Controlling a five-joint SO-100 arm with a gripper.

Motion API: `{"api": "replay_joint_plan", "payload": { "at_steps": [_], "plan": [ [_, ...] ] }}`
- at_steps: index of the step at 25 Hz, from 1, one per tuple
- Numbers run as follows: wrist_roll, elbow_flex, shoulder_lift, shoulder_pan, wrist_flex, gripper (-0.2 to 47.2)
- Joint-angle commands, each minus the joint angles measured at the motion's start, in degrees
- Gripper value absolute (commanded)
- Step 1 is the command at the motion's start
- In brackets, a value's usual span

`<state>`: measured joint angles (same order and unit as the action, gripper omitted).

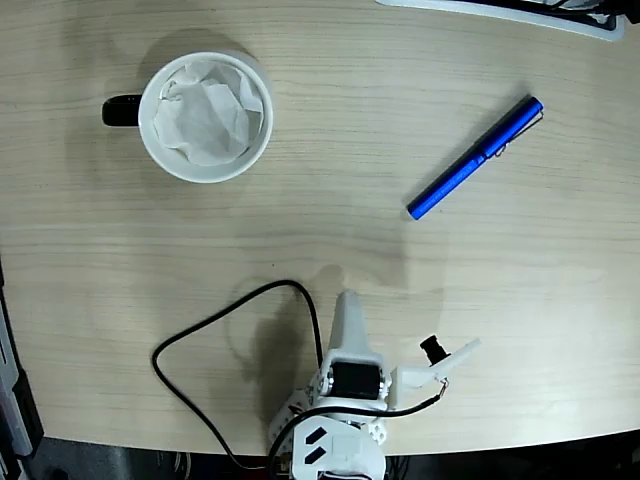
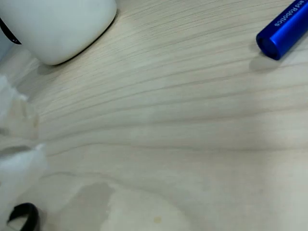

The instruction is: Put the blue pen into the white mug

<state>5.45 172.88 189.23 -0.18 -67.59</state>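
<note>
Fixed view, from above: a white mug (image 1: 206,117) sits at the far left of a pale wood-grain desk (image 1: 330,250), its black handle (image 1: 121,110) pointing left and crumpled white paper (image 1: 208,112) filling its inside. Well apart from it, at the far right, a blue pen (image 1: 475,158) lies flat on the desk on a diagonal, its silver-clipped end toward the far right and its plain end toward the near left. The white robot arm (image 1: 345,390) rests folded at the near edge, centre, with the end effector (image 1: 349,308) pointing toward the far side and clear of both mug and pen; whether its fingers are parted or closed cannot be told from this angle. A black cable (image 1: 215,330) loops across the desk to the left of the arm, and the edge of a white object (image 1: 500,12) shows at the far right corner.

Wrist view, low over the desk (image 2: 168,134): the rounded white wall of the mug (image 2: 60,26) fills the upper left, and the plain end of the pen (image 2: 284,31), carrying white lettering, enters at the upper right. Bare wood lies between them. Blurred white parts of the end effector show at the left edge, too soft to read.
</note>
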Motion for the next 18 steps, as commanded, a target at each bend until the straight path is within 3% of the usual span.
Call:
{"api": "replay_joint_plan", "payload": {
  "at_steps": [1,18],
  "plan": [
    [-0.26,-7.03,-1.14,0.0,0.0,0.0],
    [-7.38,-45.44,-45.79,5.19,3.6,0.1]
  ]
}}
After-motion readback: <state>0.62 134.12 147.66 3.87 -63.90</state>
